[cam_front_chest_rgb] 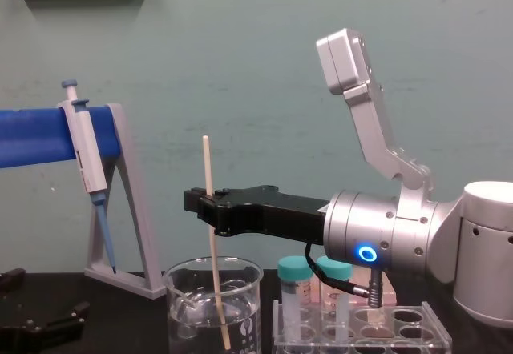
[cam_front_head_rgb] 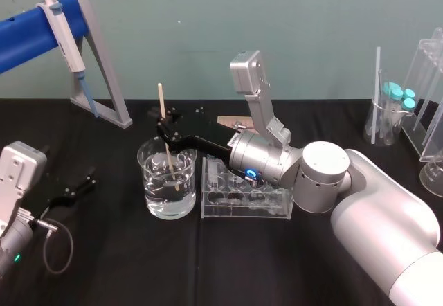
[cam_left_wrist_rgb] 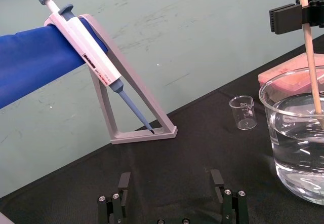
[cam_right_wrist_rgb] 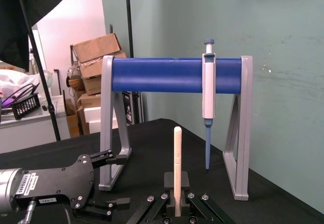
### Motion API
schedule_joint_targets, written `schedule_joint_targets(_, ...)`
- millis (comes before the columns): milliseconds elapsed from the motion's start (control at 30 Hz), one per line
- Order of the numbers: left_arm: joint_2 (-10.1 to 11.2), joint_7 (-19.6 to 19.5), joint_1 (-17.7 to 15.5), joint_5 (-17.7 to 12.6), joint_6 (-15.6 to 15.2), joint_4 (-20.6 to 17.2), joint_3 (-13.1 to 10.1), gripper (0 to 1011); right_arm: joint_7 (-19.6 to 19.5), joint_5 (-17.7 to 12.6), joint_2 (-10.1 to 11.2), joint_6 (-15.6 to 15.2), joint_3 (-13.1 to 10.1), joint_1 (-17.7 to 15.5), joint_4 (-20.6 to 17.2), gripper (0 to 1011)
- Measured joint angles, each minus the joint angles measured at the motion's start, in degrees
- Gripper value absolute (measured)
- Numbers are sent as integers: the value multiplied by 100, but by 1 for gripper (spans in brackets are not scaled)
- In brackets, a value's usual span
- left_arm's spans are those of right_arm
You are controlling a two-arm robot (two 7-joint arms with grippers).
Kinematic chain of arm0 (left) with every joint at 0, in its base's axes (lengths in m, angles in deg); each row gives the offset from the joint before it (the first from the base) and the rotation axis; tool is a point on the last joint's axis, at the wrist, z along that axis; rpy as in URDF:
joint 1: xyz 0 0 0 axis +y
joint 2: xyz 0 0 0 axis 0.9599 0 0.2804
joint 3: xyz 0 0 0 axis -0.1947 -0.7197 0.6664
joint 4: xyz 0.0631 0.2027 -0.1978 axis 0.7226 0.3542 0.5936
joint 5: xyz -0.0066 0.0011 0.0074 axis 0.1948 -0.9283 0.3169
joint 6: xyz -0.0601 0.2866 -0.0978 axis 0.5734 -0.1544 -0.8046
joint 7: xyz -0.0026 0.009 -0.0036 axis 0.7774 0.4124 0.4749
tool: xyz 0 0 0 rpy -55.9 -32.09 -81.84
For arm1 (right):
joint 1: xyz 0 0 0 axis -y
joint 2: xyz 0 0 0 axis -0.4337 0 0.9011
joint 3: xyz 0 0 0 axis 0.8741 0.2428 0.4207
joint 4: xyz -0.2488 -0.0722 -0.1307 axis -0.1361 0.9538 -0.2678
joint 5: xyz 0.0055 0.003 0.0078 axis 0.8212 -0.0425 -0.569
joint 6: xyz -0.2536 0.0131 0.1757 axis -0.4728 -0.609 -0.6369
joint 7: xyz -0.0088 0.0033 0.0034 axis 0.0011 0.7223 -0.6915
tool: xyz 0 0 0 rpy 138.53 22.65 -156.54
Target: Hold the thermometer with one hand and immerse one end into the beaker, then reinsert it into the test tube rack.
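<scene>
The thermometer [cam_front_chest_rgb: 208, 170] is pale cream, the right gripper [cam_front_chest_rgb: 207, 203] black on a silver-grey arm [cam_front_head_rgb: 387, 216] with a glowing blue ring [cam_front_chest_rgb: 367, 253], the beaker [cam_front_head_rgb: 149, 181] and test tube rack [cam_front_head_rgb: 246, 205] clear, 2 tube caps [cam_front_chest_rgb: 292, 267] teal, the table [cam_front_head_rgb: 104, 271] black, the pipette stand [cam_front_head_rgb: 104, 70] grey and blue.

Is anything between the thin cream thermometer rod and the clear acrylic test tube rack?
Only the wide clear glass beaker wall: the right gripper holds the thermometer rod's lower end in water, below the rim. The rack stands beside the beaker; left gripper is open, far left.
</scene>
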Motion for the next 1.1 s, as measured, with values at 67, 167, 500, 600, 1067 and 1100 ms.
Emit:
schedule_joint_targets(67, 0, 0, 0, 0, 0, 0, 0, 1004, 0, 0, 0, 0, 0, 0, 0, 53)
schedule_joint_targets(167, 0, 0, 0, 0, 0, 0, 0, 1004, 0, 0, 0, 0, 0, 0, 0, 53)
schedule_joint_targets(500, 0, 0, 0, 0, 0, 0, 0, 1004, 0, 0, 0, 0, 0, 0, 0, 53)
schedule_joint_targets(600, 0, 0, 0, 0, 0, 0, 0, 1004, 0, 0, 0, 0, 0, 0, 0, 53)
schedule_joint_targets(1067, 0, 0, 0, 0, 0, 0, 0, 1004, 0, 0, 0, 0, 0, 0, 0, 53)
schedule_joint_targets(1100, 0, 0, 0, 0, 0, 0, 0, 1004, 0, 0, 0, 0, 0, 0, 0, 53)
